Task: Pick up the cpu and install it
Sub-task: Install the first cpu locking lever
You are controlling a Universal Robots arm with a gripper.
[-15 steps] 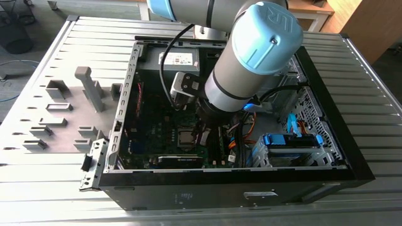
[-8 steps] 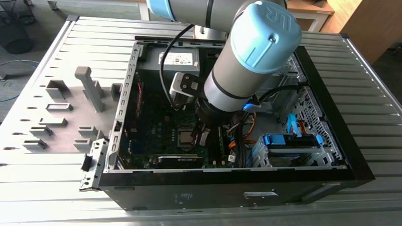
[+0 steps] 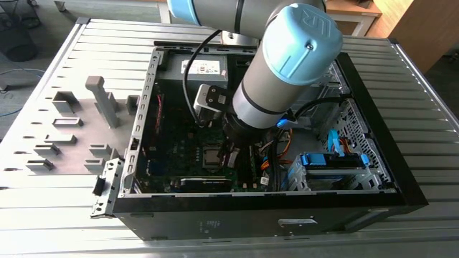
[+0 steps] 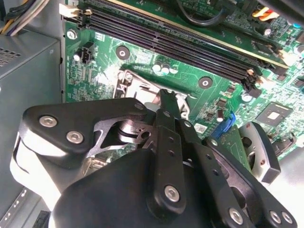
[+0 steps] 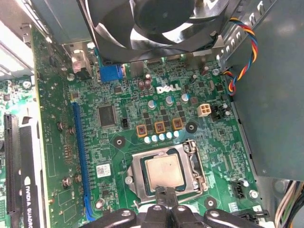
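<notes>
One cpu (image 5: 164, 171) sat in one socket frame (image 5: 137, 183), lower centre of the first wrist view. Above it stood three square orange-rimmed components (image 5: 159, 127) in a row. One fan (image 5: 152, 19) filled the upper centre. One long blue slot (image 5: 81, 156) ran down the left. In the exterior view, one computer case (image 3: 373, 177) lay open on the counter (image 3: 423, 107), centre frame.

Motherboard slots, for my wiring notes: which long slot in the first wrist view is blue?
The long slot running beside the cpu socket; the slots further out are black.
</notes>
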